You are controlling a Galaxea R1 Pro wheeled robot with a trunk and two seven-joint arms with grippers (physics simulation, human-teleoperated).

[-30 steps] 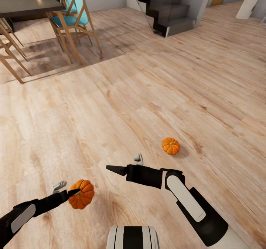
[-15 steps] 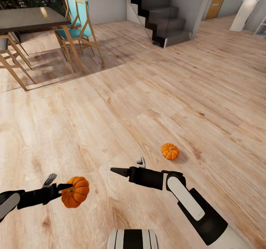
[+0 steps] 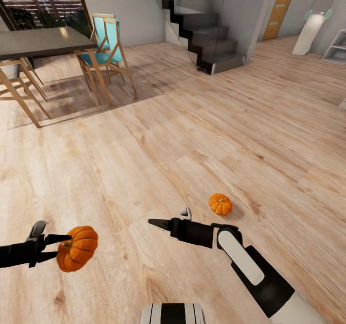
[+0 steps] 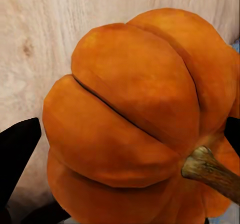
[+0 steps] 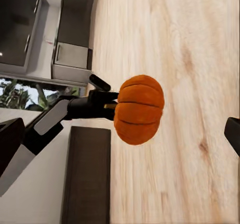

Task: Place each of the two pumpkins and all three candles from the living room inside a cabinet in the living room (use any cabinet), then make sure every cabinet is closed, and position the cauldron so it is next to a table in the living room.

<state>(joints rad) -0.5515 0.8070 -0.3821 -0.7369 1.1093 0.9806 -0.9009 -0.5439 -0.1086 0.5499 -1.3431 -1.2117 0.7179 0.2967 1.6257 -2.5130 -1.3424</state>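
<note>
Left end effector [image 3: 61,246] grips a ribbed orange pumpkin [image 3: 77,248].
Right end effector [image 3: 169,218] open; second pumpkin [image 3: 220,204] at its 2 o'clock on woodgrain floor [image 3: 192,136].

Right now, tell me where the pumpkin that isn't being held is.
In the head view the loose pumpkin lies on the wooden floor, just beyond the open right gripper and to its right.

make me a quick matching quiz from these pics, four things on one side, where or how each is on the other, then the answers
Things:
1. pumpkin in the left gripper
2. second pumpkin
3. right gripper
4. turquoise chair

Places or states:
A. beside the dark table
B. lying on the wood floor
C. held off the floor, stem sideways
D. jaws apart, nothing between them

Pairs: 1-C, 2-B, 3-D, 4-A
</note>
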